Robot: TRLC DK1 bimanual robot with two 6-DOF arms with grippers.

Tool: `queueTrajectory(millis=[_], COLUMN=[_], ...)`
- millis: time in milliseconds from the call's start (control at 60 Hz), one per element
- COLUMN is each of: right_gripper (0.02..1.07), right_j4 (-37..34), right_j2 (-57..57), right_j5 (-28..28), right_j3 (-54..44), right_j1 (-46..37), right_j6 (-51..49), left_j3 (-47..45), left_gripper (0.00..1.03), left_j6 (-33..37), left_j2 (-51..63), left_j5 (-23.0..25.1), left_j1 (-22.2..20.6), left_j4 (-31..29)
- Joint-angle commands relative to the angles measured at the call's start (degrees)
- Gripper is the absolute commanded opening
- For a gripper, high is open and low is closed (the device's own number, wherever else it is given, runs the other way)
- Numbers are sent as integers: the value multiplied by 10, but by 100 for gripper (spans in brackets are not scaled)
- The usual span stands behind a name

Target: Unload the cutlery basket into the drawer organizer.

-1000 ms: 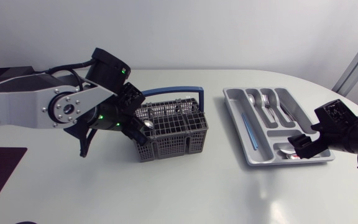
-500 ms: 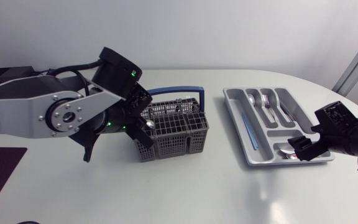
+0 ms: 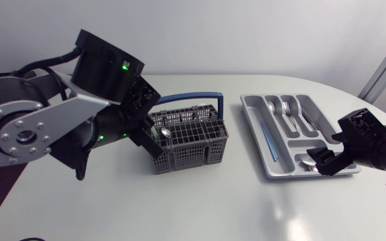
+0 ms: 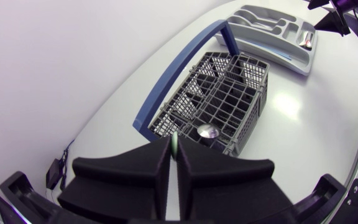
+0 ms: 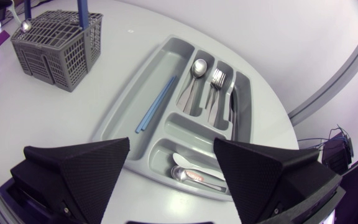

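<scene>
Left wrist view: left gripper (image 4: 173, 152), fingers pressed together on a thin pale green sliver (image 4: 175, 142), possibly a spoon handle; most of its length is hidden. Cutlery basket (image 4: 257, 99) sits just ahead, with the drawer organizer (image 4: 253, 43) beyond. Right gripper (image 5: 173, 146), fingers spread, hovers over the organizer's near end.

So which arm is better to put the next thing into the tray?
Left. The left jaws are shut on a spoon at the basket, ready to carry. The right jaws hang open and empty by the organizer.
</scene>
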Motion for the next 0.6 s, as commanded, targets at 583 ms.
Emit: queueTrajectory(millis=[583], right_gripper=[99], right_j4=[15], right_j2=[-182], right_j5=[-45], right_j3=[-42], right_j1=[126], right_j6=[20], left_j3=[38], left_gripper=[3], left_j6=[-7], left_j2=[-120], left_j5=[39], left_j1=[25], left_j4=[-48])
